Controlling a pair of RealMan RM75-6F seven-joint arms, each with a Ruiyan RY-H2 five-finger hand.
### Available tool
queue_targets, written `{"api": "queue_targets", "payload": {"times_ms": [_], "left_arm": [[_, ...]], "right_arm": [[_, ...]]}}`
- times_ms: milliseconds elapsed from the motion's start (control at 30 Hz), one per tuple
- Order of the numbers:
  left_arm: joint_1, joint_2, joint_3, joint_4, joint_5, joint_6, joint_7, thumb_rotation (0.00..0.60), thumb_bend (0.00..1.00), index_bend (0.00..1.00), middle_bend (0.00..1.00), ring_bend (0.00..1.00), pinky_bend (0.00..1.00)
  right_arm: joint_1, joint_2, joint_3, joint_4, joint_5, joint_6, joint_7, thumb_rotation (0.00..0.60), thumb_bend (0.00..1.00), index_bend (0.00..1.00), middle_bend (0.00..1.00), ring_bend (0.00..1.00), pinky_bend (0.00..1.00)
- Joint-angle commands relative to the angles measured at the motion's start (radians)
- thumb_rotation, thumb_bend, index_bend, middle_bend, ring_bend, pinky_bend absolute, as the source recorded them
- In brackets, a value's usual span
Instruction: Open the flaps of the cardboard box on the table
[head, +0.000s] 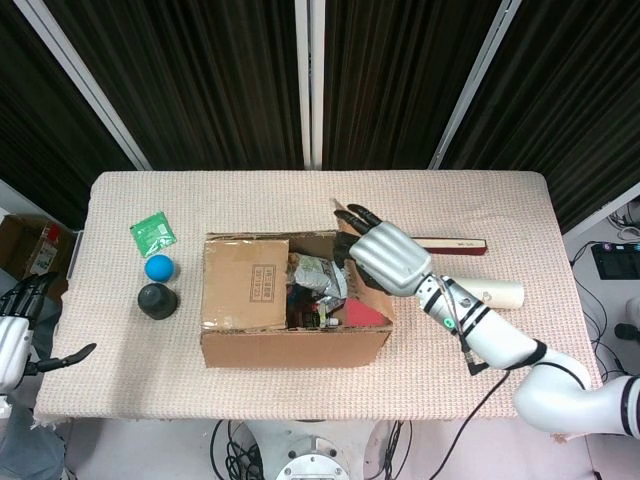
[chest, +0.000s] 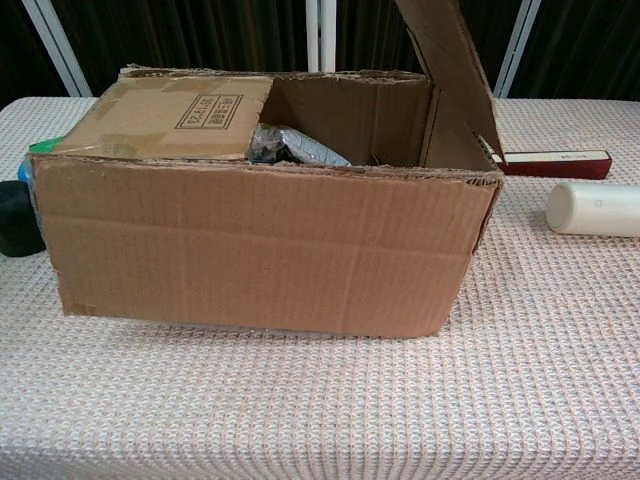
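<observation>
Right hand (head: 388, 256), head view: fingers (head: 356, 215) extended toward the upper centre of the frame, close together, lying against the raised right flap (chest: 452, 62) of the cardboard box (head: 293, 300). Whether the thumb grips the flap edge cannot be told; the hand's back hides it. Wrist and white forearm (head: 500, 345) with black bands run down to the lower right corner of the frame. The chest view does not show this hand, only the flap standing up and leaning left at the upper centre.

Left hand (head: 20, 322): far left edge of the head view, off the table, fingers slightly apart, holding nothing.

The box sits at the centre of the table (head: 480, 380), long side facing the chest camera. Left flap (head: 247, 283) lies flat and closed, printed label on top. Right half is open; crumpled packets (head: 318, 275), one silvery, and a red item (head: 362, 314) show inside.

Surface: pinkish woven tablecloth. Left of the box: green packet (head: 153, 235), blue ball (head: 159, 267) and dark round object (head: 157, 300), in a column from top to bottom. Right of the box: dark red flat bar (head: 455, 243), partly behind the hand, and a white cylinder (head: 500, 292) lying on its side below it.

Room: dark vertical-slat curtains (head: 200, 80) with white frame bars behind the table; a brown carton (head: 30, 245) on the floor at the left edge.
</observation>
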Motion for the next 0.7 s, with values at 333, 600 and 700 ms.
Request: {"api": "queue_targets", "payload": {"times_ms": [333, 600, 700], "left_arm": [[-0.025, -0.005, 0.0, -0.035, 0.006, -0.03, 0.042, 0.345, 0.02, 0.08, 0.12, 0.09, 0.18], [-0.024, 0.0, 0.004, -0.049, -0.001, -0.036, 0.058, 0.346, 0.02, 0.08, 0.12, 0.09, 0.18], [-0.022, 0.003, 0.005, -0.054, 0.0, -0.032, 0.061, 0.344, 0.02, 0.08, 0.12, 0.09, 0.18]], "right_arm": [[-0.205, 0.184, -0.006, 0.014, -0.249, 0.11, 0.318, 0.6, 0.98, 0.45, 0.3, 0.0, 0.0], [-0.279, 0.226, -0.036, 0.109, -0.282, 0.096, 0.492, 0.6, 1.0, 0.43, 0.34, 0.0, 0.0], [-0.3, 0.223, -0.045, 0.147, -0.301, 0.102, 0.541, 0.6, 1.0, 0.43, 0.35, 0.0, 0.0]]}}
